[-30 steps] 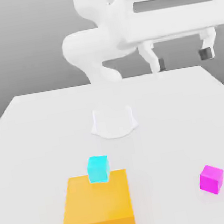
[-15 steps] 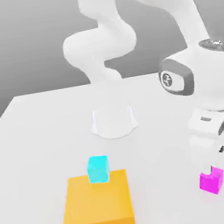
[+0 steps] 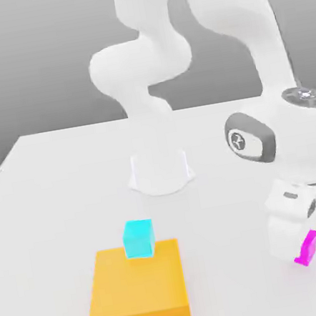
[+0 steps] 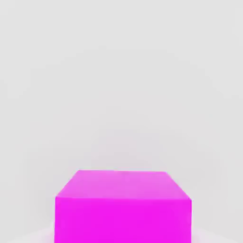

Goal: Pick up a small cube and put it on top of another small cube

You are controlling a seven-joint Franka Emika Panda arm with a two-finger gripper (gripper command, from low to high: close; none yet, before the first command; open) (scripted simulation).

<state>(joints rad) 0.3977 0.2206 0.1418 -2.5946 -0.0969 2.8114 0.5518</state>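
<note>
The white, jointed robot arm (image 3: 227,11) arches over and reaches down to the white counter (image 3: 221,215), towards its edge on the exterior view's right; the white two-finger gripper (image 3: 299,247) points downward, jaws closed in a grip.

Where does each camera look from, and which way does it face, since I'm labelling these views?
Exterior view: off the arm, facing the robot base across the table; the arm and tool show.
Hand view: on the hand, looking out at the magenta cube; pale edges, perhaps fingers.
Shared: magenta cube.
</note>
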